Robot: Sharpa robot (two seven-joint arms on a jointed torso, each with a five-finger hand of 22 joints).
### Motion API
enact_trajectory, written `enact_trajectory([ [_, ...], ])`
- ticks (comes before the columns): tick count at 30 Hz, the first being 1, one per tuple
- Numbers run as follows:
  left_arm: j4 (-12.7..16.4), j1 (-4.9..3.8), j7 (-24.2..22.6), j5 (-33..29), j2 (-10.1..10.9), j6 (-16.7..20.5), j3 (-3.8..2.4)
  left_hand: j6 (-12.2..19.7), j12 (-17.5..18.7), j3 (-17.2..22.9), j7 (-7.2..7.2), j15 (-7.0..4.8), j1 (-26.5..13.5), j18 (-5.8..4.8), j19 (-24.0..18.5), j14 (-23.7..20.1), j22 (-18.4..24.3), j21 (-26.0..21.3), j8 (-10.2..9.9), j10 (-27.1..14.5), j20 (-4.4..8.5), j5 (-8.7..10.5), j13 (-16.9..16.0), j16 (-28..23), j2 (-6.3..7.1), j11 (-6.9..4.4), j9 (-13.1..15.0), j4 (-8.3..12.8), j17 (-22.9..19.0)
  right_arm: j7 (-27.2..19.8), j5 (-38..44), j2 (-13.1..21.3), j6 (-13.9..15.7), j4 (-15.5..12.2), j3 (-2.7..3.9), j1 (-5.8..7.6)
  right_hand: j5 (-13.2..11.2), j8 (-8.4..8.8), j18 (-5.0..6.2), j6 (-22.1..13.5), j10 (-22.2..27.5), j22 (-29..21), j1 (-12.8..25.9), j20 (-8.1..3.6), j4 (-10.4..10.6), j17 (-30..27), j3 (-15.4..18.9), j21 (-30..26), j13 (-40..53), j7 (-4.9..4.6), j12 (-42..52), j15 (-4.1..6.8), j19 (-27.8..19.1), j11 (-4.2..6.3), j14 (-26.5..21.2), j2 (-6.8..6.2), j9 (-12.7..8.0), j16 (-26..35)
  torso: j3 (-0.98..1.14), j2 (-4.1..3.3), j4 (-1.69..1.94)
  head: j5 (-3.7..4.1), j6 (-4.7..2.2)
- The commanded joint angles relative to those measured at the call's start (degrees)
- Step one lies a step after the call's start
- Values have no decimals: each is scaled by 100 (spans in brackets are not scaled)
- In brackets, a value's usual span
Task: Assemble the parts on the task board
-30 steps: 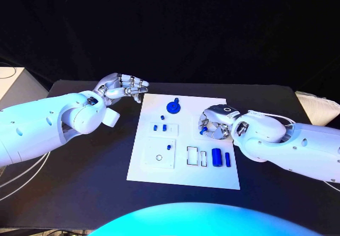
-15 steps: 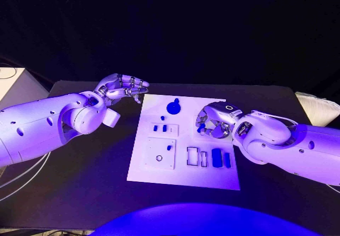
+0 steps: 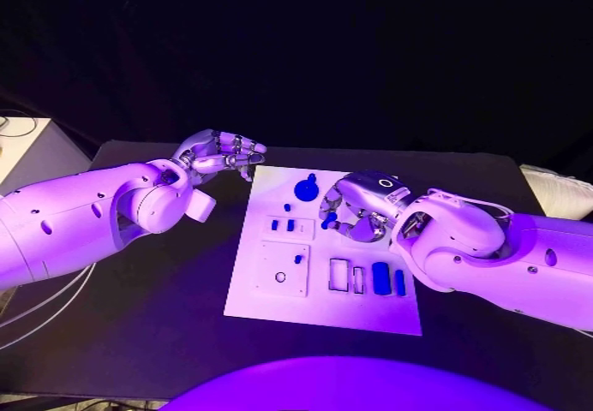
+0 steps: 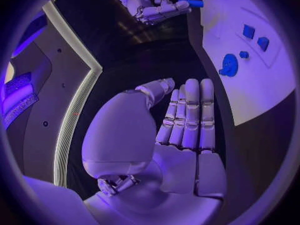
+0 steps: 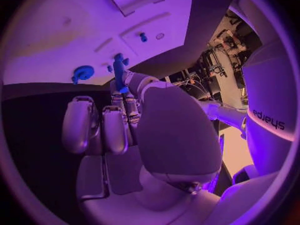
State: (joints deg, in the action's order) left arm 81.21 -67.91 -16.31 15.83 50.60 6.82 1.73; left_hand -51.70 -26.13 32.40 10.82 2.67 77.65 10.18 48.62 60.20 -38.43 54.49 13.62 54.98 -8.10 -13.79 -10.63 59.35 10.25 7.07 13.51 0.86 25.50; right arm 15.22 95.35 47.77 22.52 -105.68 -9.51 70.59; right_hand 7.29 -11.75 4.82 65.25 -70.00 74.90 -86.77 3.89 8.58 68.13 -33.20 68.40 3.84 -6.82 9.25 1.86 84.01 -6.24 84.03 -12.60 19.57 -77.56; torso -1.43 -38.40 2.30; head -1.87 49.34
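The white task board (image 3: pixel 315 304) lies in the middle of the black table. My right hand (image 3: pixel 356 205) hovers over the board's upper middle and pinches a blue cylindrical part (image 3: pixel 329 222), which in the right wrist view (image 5: pixel 118 70) stands out from the fingertips. A blue round knob part (image 3: pixel 305 184) stands near the board's far edge, with a small blue peg (image 3: pixel 287 206) just below it. My left hand (image 3: pixel 223 154) is off the board's far left corner, fingers curled in with nothing in them.
Two small blue blocks (image 3: pixel 282 225) sit in a recess at the board's left. A square white plate (image 3: pixel 282 265) lies below them. Two oblong blue parts (image 3: pixel 386 278) lie at the lower right beside two open slots (image 3: pixel 346 275). Black table surrounds the board.
My right hand has moved leftward and a little farther over the board, carrying the blue part toward the knob and peg. The left hand has barely shifted.
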Motion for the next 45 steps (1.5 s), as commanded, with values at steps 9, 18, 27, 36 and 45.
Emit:
enact_trajectory([
  [9, 14, 1, -43, -37, -56, -65, -4, 39, -26, -11, 15, 10, 18, 35, 36, 29, 5, -23, 39, -30, -21, -16, 9, -22, -49, 2, -8, -11, -8, -113, 83, -744, -139, 104, -51, -148, 68, -28, -109, 23, -621, 809, 111, -51, -391, -29, -401, -47, 323, 1, -12, 33, 163, 388, 121, -10, 19, 13, -15, -12, 14, -171, 40],
  [18, 22, 1, -40, -38, -73, -65, -4, 45, -29, -11, 14, 11, 13, 36, 38, 34, 8, -27, 40, -35, -22, -18, 14, -21, -55, 2, -11, -17, -7, -188, 117, -1142, -238, 384, -113, -414, 106, -26, -100, 8, -621, 799, 149, -51, -438, -69, -437, -99, 337, -3, -33, 32, 151, 384, 111, -9, 30, 41, -4, -18, 8, -375, 66],
  [27, 22, 0, -36, -38, -84, -71, -4, 45, -29, -11, 14, 11, 13, 36, 38, 34, 8, -27, 40, -35, -22, -18, 14, -21, -55, 2, -11, -17, -7, -203, 153, -1278, -356, 539, -162, -575, 118, -25, -100, 3, -621, 801, 163, -51, -453, -73, -449, -100, 342, -5, -40, 31, 150, 382, 110, -6, 34, 45, 6, -17, -3, -514, 66],
  [36, 21, 0, -32, -38, -91, -82, -4, 45, -29, -11, 14, 11, 13, 36, 38, 34, 8, -27, 40, -35, -22, -18, 14, -21, -55, 2, -11, -17, -7, -152, 212, -1312, -395, 583, -182, -662, 126, -25, -101, 1, -621, 803, 171, -51, -462, -84, -455, -97, 344, -6, -44, 30, 150, 381, 108, -4, 37, 52, 7, -14, 6, -554, 66],
  [45, 12, 0, -28, -38, -98, -88, -4, 45, -29, -11, 14, 11, 13, 36, 38, 34, 8, -27, 40, -35, -22, -18, 14, -21, -55, 2, -11, -17, -7, -145, 223, -1317, -403, 595, -193, -735, 137, -25, -100, -2, -622, 805, 183, -51, -478, -78, -465, -99, 349, -6, -50, 29, 149, 381, 109, -3, 41, 50, 9, -15, 0, -580, 66],
])
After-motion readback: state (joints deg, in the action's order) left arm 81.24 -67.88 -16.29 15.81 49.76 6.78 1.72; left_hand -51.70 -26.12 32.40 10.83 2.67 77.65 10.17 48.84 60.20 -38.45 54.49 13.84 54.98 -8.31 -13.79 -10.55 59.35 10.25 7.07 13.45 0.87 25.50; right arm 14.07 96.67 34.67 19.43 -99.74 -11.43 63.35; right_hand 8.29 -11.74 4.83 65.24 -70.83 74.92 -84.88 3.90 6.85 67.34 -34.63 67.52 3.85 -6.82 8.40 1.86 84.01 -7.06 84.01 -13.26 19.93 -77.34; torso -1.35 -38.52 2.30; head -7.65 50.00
